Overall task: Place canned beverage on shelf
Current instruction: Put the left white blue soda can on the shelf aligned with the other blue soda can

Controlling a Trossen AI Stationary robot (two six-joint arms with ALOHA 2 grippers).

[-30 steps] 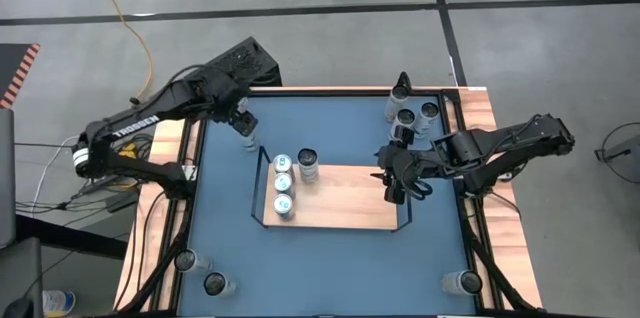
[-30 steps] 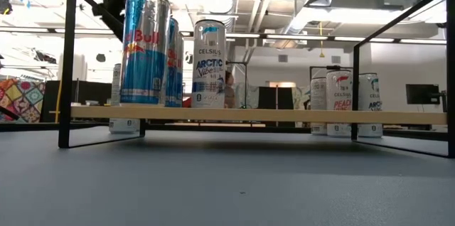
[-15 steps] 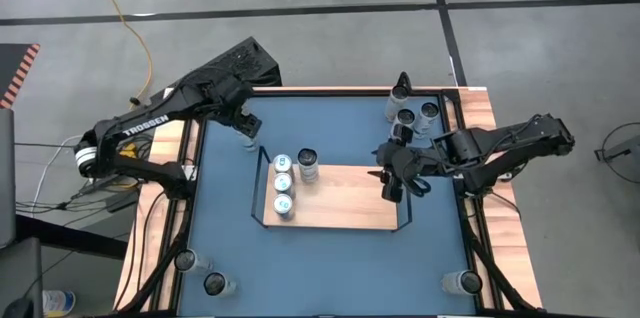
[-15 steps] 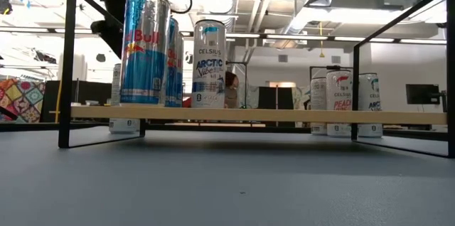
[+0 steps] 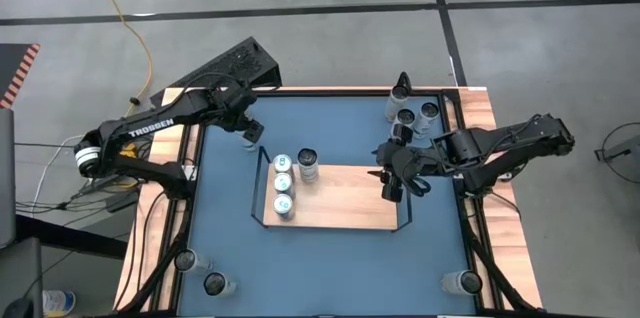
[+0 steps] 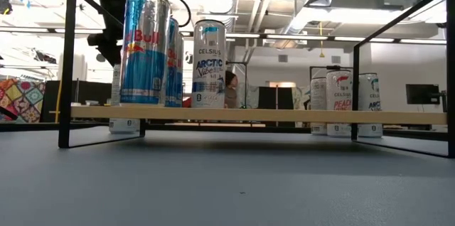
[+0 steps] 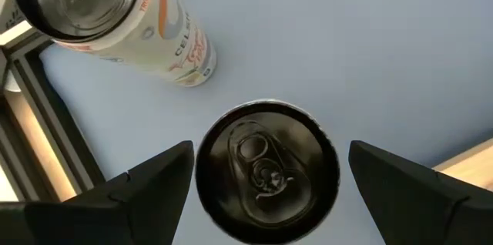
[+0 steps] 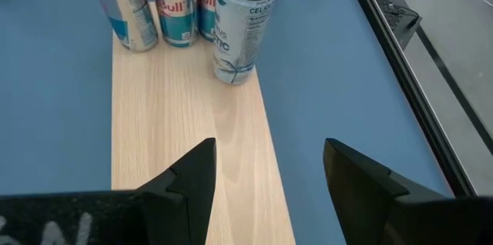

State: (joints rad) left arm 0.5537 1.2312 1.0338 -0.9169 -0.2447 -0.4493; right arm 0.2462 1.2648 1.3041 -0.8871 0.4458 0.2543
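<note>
The shelf, a light-wood board in a black wire frame, stands mid-table. At its left end stand three Red Bull cans and one Celsius can. My left gripper is open above a dark-topped can that stands upright on the blue tabletop off the shelf's far left corner. Its fingers stand on either side of the can's top, apart from it. A second can stands close by. My right gripper is open and empty over the shelf's right end.
Several cans stand at the table's far right corner. Two cans stand at the near left and one at the near right. The shelf's raised black end rails stand beside the cans. The board's middle and right part is bare.
My left gripper has moved down, over the can off the shelf's far left corner. My right arm has kept still.
</note>
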